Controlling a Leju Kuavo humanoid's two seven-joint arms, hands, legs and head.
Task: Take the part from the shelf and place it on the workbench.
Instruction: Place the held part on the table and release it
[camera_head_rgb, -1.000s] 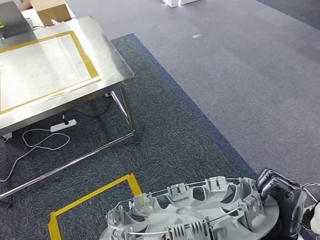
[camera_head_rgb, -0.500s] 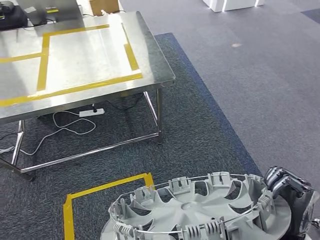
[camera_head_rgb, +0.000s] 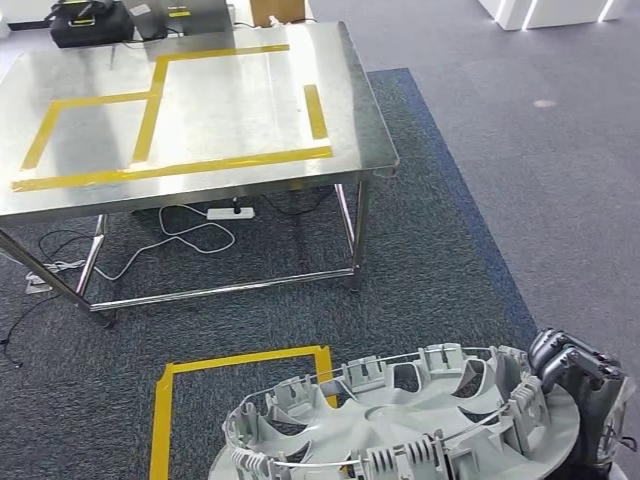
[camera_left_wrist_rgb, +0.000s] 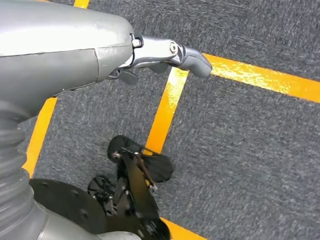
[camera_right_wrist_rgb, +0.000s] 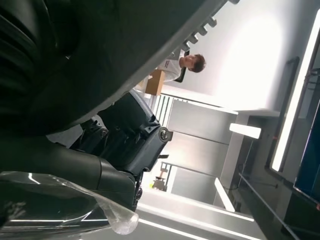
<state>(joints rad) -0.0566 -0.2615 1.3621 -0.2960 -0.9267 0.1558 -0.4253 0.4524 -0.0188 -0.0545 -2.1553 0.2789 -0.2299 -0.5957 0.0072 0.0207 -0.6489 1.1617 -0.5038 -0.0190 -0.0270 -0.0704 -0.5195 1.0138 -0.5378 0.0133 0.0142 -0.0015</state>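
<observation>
From the head view, the grey wheel cover (camera_head_rgb: 400, 425) lies flat, inner ribbed side up, low and near, its near edge cut off. The right hand (camera_head_rgb: 585, 395) grips its right rim, fingers curled over. The steel workbench (camera_head_rgb: 362, 120) stands far left.

Left wrist view: the left hand (camera_left_wrist_rgb: 124, 55) hangs over carpet, fingers extended, holding nothing.

Right wrist view: the cover's dark underside hides most of the fingers.
</observation>
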